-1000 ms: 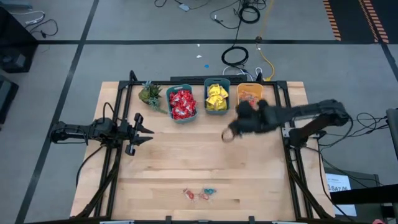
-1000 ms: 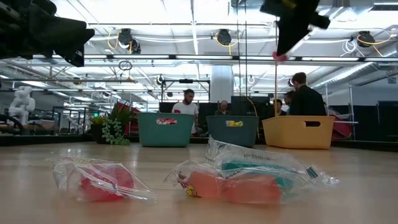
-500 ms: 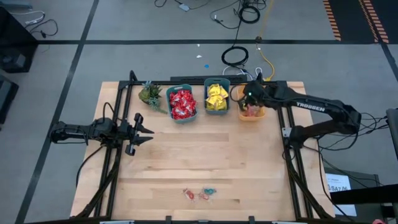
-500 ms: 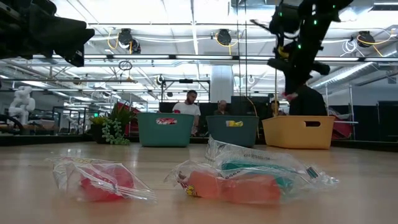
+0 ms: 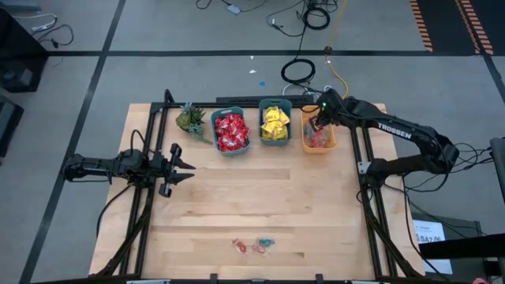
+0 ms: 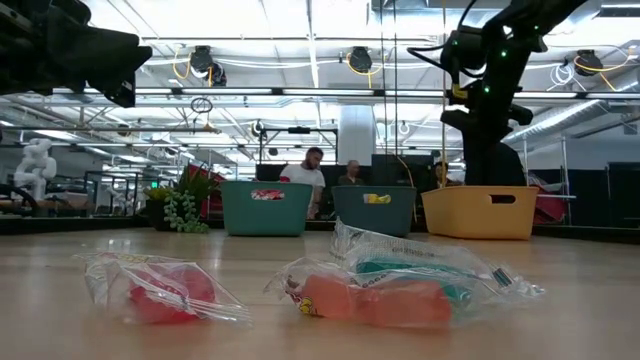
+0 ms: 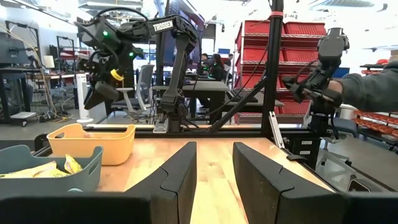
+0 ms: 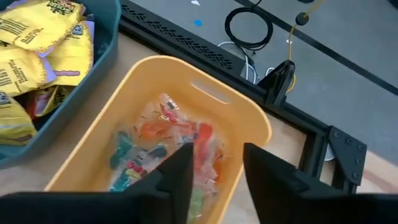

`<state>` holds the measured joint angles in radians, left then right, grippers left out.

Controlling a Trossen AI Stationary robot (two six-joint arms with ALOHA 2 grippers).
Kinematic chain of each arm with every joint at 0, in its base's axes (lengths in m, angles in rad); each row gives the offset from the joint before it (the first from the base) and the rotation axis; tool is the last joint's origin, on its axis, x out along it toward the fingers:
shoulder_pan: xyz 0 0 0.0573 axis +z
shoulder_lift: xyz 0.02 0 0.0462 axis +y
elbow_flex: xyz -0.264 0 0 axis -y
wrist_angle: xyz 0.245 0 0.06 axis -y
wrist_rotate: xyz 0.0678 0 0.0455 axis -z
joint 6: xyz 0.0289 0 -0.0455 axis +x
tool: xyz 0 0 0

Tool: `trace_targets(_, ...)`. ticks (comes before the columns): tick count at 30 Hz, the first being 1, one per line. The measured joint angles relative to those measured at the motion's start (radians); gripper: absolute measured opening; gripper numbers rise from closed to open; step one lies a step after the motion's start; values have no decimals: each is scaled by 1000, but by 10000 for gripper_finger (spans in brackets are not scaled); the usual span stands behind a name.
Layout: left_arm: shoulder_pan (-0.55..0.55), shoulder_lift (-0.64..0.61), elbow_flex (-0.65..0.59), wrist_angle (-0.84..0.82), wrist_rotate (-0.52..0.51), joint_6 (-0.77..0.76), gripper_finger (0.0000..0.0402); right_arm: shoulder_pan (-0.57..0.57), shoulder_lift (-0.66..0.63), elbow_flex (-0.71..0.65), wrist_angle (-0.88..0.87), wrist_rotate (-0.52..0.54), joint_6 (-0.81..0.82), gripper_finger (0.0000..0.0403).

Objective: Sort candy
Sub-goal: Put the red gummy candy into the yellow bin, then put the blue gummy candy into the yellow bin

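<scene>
Three clear twist-wrapped sweets, red, orange and teal (image 5: 252,245), lie near the table's near edge; the low view shows them close up (image 6: 400,285) (image 6: 165,290). At the far edge stand a teal bin of red packets (image 5: 230,131), a teal bin of yellow packets (image 5: 274,124) and a yellow bin of twist-wrapped pieces (image 5: 319,139) (image 8: 168,149). My right gripper (image 5: 317,125) (image 8: 216,168) hangs open over the yellow bin, fingers pointing down at the sweets inside. My left gripper (image 5: 183,166) (image 7: 214,168) waits open at the table's left side.
A small green plant (image 5: 191,118) stands left of the red-packet bin. Black frame rails run along both table sides (image 5: 371,197). Bare wood lies between the bins and the near sweets. People sit in the room beyond the table (image 6: 315,170); a sleeve shows off the table's right side (image 7: 367,87).
My right gripper swung from above the table's middle right toward the far edge, came down over the yellow bin and tipped its fingers downward. The pink piece seen at its fingertips in the earlier low views no longer shows there.
</scene>
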<state>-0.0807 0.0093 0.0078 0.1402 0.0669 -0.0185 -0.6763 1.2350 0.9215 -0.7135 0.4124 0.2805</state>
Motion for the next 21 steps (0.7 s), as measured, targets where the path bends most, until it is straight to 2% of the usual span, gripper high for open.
trace_targets(4, 0, 0, 0, 0, 0, 0, 114, -6, 0, 0, 0, -2, -20, 163)
trace_targets(6, 0, 0, 0, 0, 0, 0, 114, -5, -1, 0, 0, -35, -72, 174)
trace_targets(10, 0, 0, 0, 0, 0, 0, 114, -2, -2, 0, 9, -163, -124, 182)
trace_targets(17, 0, 0, 0, 0, 0, 0, 114, 79, -3, 0, 70, -517, -207, 178)
trace_targets(19, 0, 0, 0, 0, 0, 0, 114, 134, -3, 0, 89, -568, -219, 173)
trace_targets(21, 0, 0, 0, 0, 0, 0, 114, 209, -3, 0, 116, -573, -222, 166)
